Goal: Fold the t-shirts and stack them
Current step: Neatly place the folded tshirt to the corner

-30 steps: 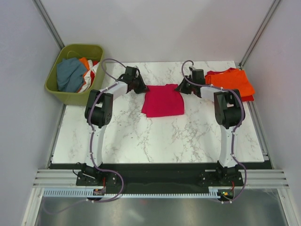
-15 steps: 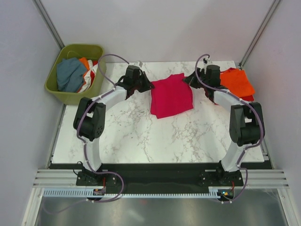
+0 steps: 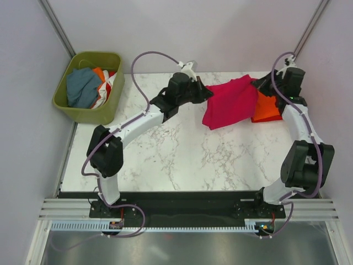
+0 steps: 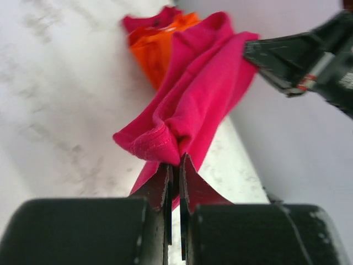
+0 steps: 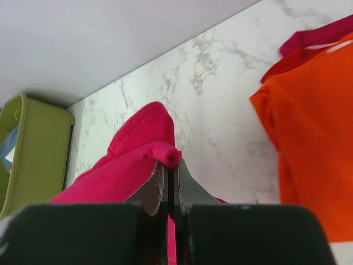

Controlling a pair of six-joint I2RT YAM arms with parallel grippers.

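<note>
Spanning most of the overhead view, the white marble-patterned bench (image 3: 165, 160) has both arm bases bolted at its near edge. The left arm (image 3: 135, 122) reaches diagonally toward the far middle of the bench. The right arm (image 3: 302, 130) runs up the right edge to the far right corner.

An olive-green basket (image 3: 83, 115) stands at the bench's far left corner. It holds a grey-blue cloth (image 3: 81, 88), with orange and white cloth beside it.

The magenta-pink t-shirt (image 3: 229, 102) hangs lifted between the two arms, over the far right part of the bench. Its upper edge is stretched from one grip to the other and its lower part droops. Whether that lower edge touches the bench cannot be told. In the overhead view the shirt's right side covers part of the orange t-shirt (image 3: 266, 109), which lies flat at the far right corner.

The wrist views show a red t-shirt (image 5: 317, 34) beneath the orange one, with its far edge peeking out.

The left fingers (image 4: 167, 175) are pinched almost together on a bunched, stitched hem at one end of the magenta-pink t-shirt. The right fingers (image 5: 159, 182) are pinched just as narrowly on a rolled fold at the opposite end.
</note>
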